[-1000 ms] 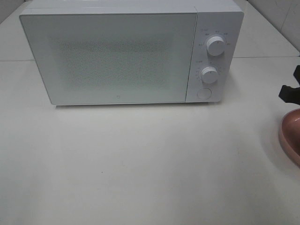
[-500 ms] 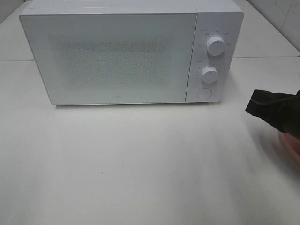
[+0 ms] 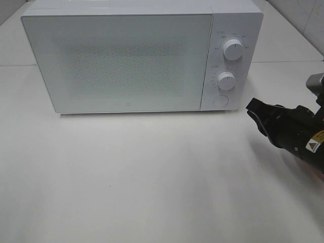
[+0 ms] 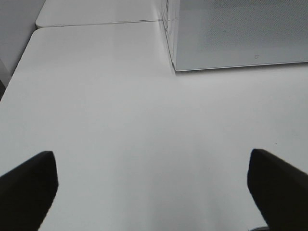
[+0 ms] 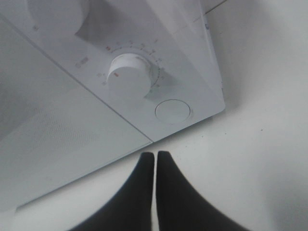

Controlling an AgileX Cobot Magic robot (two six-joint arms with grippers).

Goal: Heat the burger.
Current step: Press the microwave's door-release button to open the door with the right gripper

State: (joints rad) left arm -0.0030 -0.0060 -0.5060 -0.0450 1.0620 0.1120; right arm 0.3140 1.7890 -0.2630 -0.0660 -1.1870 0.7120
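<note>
The burger is out of view in every frame. A white microwave [image 3: 121,61] stands at the back of the table with its door closed. My right gripper [image 3: 251,109] is shut and empty, and it points at the microwave's lower right corner from the right. In the right wrist view its closed tips [image 5: 155,156] sit just short of the round door button [image 5: 173,111], below the lower dial [image 5: 126,74]. My left gripper [image 4: 154,192] is open and empty over bare table, with the microwave's left front corner [image 4: 175,67] ahead of it.
The microwave's control panel carries an upper dial [image 3: 233,49], a lower dial [image 3: 226,81] and the round button [image 3: 219,100]. White tabletop [image 3: 152,177] stretches in front of the microwave. A table seam [image 4: 96,23] runs behind on the left.
My right arm has swung in from the right edge toward the microwave's button panel and now covers the pink plate seen earlier. The left arm and the microwave have not moved.
</note>
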